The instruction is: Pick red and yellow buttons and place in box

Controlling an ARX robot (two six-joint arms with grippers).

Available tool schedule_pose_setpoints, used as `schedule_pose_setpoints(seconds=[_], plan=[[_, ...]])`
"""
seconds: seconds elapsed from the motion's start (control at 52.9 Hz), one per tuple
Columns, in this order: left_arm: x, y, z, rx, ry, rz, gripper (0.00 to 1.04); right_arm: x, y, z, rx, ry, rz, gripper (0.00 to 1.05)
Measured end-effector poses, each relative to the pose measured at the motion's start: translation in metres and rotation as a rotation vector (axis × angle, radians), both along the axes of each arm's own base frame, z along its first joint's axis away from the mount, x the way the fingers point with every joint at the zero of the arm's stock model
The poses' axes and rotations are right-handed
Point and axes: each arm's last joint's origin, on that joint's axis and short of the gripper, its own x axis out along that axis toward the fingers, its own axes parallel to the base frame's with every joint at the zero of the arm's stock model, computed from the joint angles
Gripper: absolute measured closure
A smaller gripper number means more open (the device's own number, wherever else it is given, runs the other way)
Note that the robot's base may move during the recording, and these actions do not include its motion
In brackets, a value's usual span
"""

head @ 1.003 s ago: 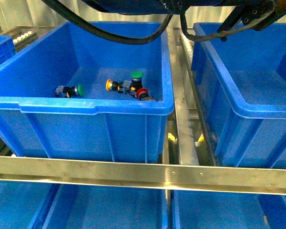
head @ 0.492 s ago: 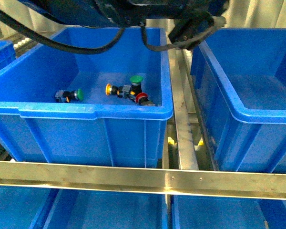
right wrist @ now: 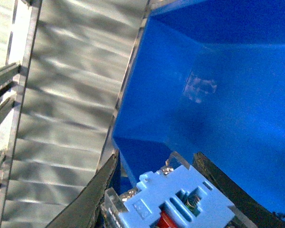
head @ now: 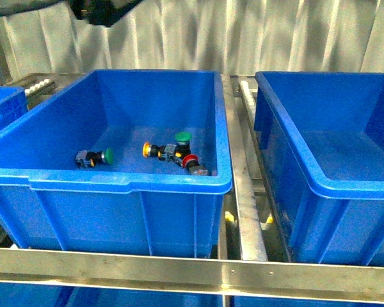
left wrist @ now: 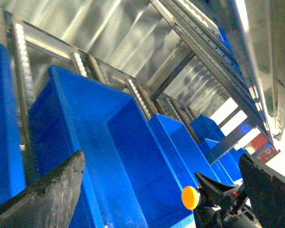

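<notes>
The left blue bin (head: 125,182) holds a yellow button (head: 147,149), a red button (head: 191,161) and two green ones (head: 183,137) (head: 106,155). The right blue box (head: 288,166) shows nothing inside. My right gripper (right wrist: 159,164) is shut on the yellow button, and its light blue body (right wrist: 178,199) fills the jaws above a blue box (right wrist: 218,85). Its yellow cap (left wrist: 190,197) shows in the left wrist view, held in the right gripper's dark jaws. My left gripper (left wrist: 161,161) is open and empty, high above the row of bins.
A metal roller rail (head: 243,192) runs between the two bins and a steel bar (head: 192,272) crosses in front. More blue bins (left wrist: 213,137) line the rack. A dark arm part (head: 99,9) shows at the top left. Corrugated metal wall stands behind.
The arms and cables that filled the top of the front view have lifted almost out of it. The bins sit lower in view. The buttons in the left bin have not moved.
</notes>
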Motion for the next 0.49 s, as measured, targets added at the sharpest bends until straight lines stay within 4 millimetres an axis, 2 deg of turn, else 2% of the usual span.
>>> schedule_pose_setpoints(seconds=[0.114,0.189,0.227,0.265,0.284,0.303,0.378,0.492], plan=[[-0.043,0.047,-0.007,0.002,-0.01,0.076,0.08,-0.005,0.008,0.007,-0.023,-0.004,0.015,0.65],[-0.079,0.072,-0.021,0.034,0.009,0.121,0.08,-0.009,0.01,0.01,-0.042,-0.001,0.015,0.65],[-0.097,0.077,-0.029,0.12,0.035,0.313,0.15,-0.011,0.01,0.011,-0.048,-0.001,0.012,0.65],[-0.123,0.093,-0.05,0.307,0.064,0.583,0.27,-0.013,0.011,0.013,-0.057,0.0,0.014,0.65],[-0.13,0.098,-0.057,0.353,0.068,0.634,0.3,-0.014,0.012,0.013,-0.06,0.001,0.015,0.65],[-0.144,0.107,-0.072,0.447,0.074,0.729,0.36,-0.015,0.012,0.013,-0.064,0.003,0.016,0.65],[-0.183,0.126,-0.114,0.6,0.068,0.809,0.55,-0.019,0.012,0.015,-0.07,0.001,0.004,0.65],[-0.216,0.134,-0.158,0.644,0.014,0.796,0.79,-0.022,0.016,0.017,-0.085,0.005,0.018,0.65]])
